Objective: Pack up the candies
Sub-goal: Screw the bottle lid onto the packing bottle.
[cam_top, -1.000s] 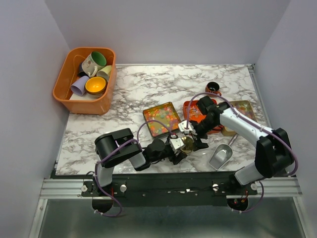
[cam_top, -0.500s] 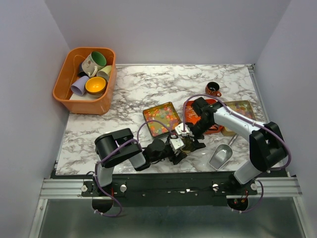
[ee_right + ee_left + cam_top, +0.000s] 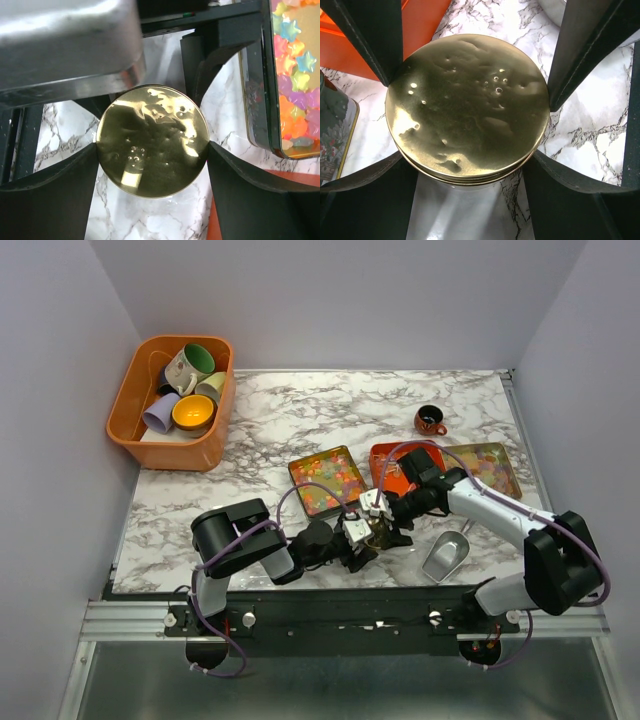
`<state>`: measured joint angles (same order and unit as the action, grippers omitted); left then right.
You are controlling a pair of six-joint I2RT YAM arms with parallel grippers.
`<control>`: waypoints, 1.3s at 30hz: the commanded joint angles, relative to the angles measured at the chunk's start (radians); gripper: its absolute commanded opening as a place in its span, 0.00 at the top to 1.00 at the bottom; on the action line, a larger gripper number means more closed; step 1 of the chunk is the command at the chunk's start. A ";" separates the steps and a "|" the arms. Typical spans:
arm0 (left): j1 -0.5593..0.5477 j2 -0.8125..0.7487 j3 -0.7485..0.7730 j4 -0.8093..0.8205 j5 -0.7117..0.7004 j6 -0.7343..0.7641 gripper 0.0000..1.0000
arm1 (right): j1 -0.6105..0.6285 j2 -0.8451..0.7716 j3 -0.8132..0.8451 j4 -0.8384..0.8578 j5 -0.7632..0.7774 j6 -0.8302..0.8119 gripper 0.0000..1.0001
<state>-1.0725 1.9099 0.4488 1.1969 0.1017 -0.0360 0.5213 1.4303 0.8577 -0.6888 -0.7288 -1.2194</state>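
Note:
A small jar with a round gold lid stands on the marble table near the front. My left gripper is shut on the jar's body just below the lid. My right gripper is shut on the lid's rim from the opposite side. The candies, many small star-shaped sweets in mixed colours, lie in an open square tin behind the jar. They also show at the right edge of the right wrist view.
A red-orange tray and a gold tin lid lie behind the right arm. A metal scoop lies at the front right. A small dark cup stands further back. An orange basket of mugs sits at the far left.
My right arm's forearm and wrist have swung round while its gripper stays at the jar's lid. The left arm and the jar have not moved.

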 commanded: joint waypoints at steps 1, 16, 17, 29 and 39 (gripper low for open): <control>0.006 0.032 -0.027 -0.155 -0.016 -0.018 1.00 | 0.016 0.033 -0.103 0.087 0.100 0.205 0.28; -0.009 0.031 -0.019 -0.183 -0.048 -0.004 1.00 | 0.014 -0.062 -0.201 0.235 0.215 0.532 0.36; -0.009 0.031 -0.019 -0.181 -0.051 -0.004 1.00 | 0.016 -0.068 -0.212 0.245 0.223 0.550 0.36; -0.014 0.032 -0.016 -0.194 -0.063 -0.004 1.00 | 0.016 -0.083 -0.223 0.296 0.325 0.624 0.37; -0.015 0.035 -0.010 -0.204 -0.077 -0.007 1.00 | 0.016 -0.067 -0.158 0.265 0.454 0.738 0.40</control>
<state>-1.0718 1.9095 0.4522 1.1893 0.0746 -0.0456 0.5526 1.3022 0.7162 -0.4091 -0.5327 -0.6209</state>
